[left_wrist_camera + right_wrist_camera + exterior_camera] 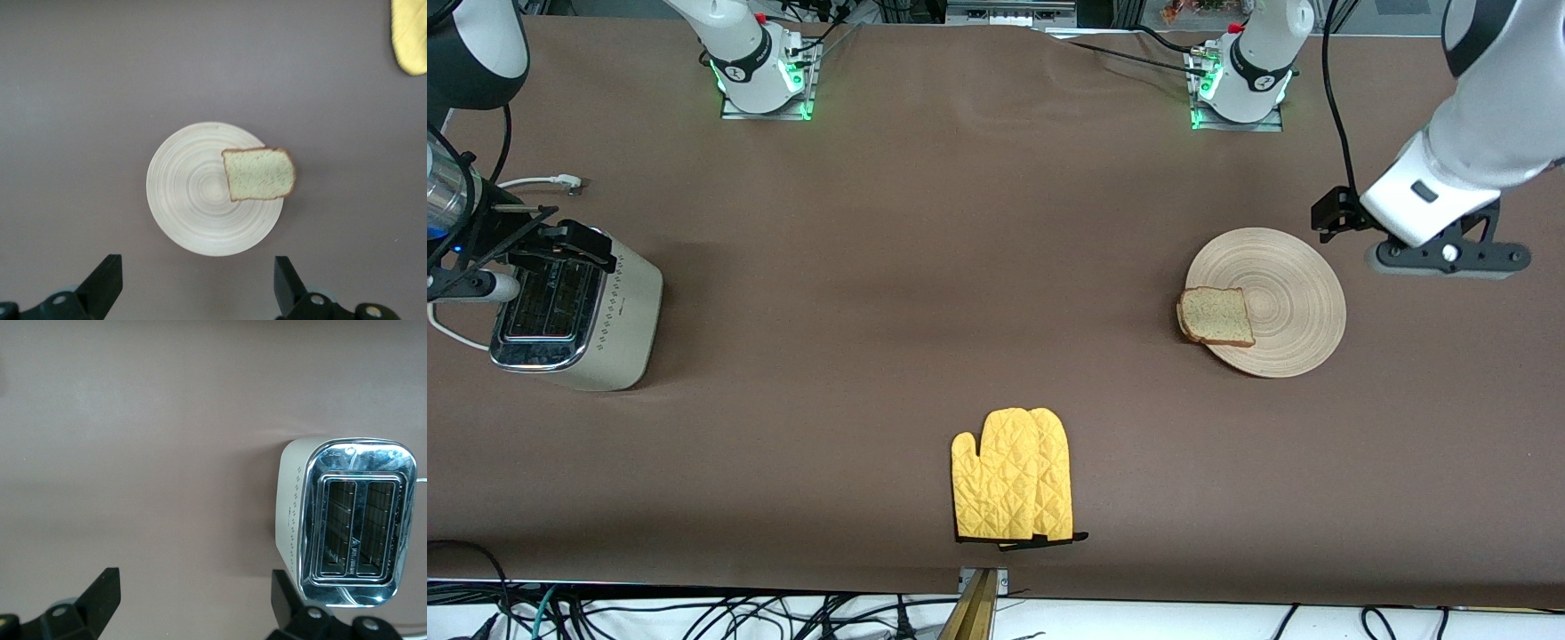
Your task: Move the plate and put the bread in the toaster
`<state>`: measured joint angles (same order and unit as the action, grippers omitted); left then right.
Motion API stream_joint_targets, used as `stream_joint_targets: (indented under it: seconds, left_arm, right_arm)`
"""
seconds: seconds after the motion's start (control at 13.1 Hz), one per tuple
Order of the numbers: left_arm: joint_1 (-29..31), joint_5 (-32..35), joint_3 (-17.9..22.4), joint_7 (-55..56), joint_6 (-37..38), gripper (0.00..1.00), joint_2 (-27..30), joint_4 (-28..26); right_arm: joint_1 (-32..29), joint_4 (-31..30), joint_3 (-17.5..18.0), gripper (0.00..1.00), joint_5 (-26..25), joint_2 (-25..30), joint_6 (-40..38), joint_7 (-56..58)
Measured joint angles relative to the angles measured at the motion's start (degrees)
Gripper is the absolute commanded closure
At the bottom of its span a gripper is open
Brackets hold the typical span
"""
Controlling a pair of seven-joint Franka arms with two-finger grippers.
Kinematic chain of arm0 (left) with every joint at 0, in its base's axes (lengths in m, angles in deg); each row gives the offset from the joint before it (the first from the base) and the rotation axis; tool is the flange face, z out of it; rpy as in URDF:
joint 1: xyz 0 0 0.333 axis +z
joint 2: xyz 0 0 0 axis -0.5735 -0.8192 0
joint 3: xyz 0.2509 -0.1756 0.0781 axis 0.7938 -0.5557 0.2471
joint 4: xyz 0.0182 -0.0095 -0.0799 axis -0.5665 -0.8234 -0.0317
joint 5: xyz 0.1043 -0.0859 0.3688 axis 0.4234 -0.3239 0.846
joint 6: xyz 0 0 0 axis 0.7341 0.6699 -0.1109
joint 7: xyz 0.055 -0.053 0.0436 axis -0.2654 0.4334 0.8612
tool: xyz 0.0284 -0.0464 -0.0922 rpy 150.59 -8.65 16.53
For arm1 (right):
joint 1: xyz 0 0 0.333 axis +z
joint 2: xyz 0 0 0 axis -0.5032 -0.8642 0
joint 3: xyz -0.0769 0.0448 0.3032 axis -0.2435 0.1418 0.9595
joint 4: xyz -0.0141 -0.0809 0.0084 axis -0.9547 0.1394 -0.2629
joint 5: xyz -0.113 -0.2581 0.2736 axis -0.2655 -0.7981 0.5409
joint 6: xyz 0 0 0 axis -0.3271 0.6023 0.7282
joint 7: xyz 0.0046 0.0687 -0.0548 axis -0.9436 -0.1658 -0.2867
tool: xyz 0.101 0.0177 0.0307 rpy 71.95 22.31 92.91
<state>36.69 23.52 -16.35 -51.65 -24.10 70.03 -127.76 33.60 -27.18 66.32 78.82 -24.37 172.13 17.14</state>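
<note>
The pale wooden plate (1280, 289) lies toward the left arm's end of the table. The brown bread slice (1216, 316) rests on its rim and overhangs it toward the right arm's end. Both also show in the left wrist view: the plate (200, 200) and the bread (259, 175). My left gripper (1449, 260) hangs open and empty in the air beside the plate (197, 287). The cream toaster (618, 311) with its chrome top stands at the right arm's end. My right gripper (538, 247) hangs open and empty by the toaster (347, 520), over bare table (193, 600).
A yellow quilted oven mitt (1014, 487) lies mid-table near the front edge; its tip shows in the left wrist view (410, 37). A white plug and cable (560, 182) lie farther from the camera than the toaster. The arm bases stand along the top edge.
</note>
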Motion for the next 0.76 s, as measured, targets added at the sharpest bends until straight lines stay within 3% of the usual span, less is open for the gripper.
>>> stream_joint_targets:
  seconds: [0.15,0.23,0.38,0.76]
  left_arm:
    - [-3.37,-2.65,6.13,-4.06,-6.58,0.00,5.59,-6.90]
    - [-3.56,-3.52,8.22,-5.66,-10.48,0.00,8.66,-12.19]
    - [-3.52,-5.75,11.25,-6.70,-12.95,0.00,11.68,-17.64]
    - [-3.60,-8.06,13.02,-6.79,-12.76,0.00,12.20,-18.17]
  right_arm:
    - [-0.01,0.01,-0.01,0.00,0.00,0.00,0.01,0.00]
    - [-0.01,0.01,-0.01,0.00,0.00,-0.01,0.02,0.00]
    - [-0.01,0.01,-0.01,0.00,0.00,-0.02,0.02,0.00]
    - [-0.01,0.01,-0.01,0.00,-0.01,-0.21,0.03,0.00]
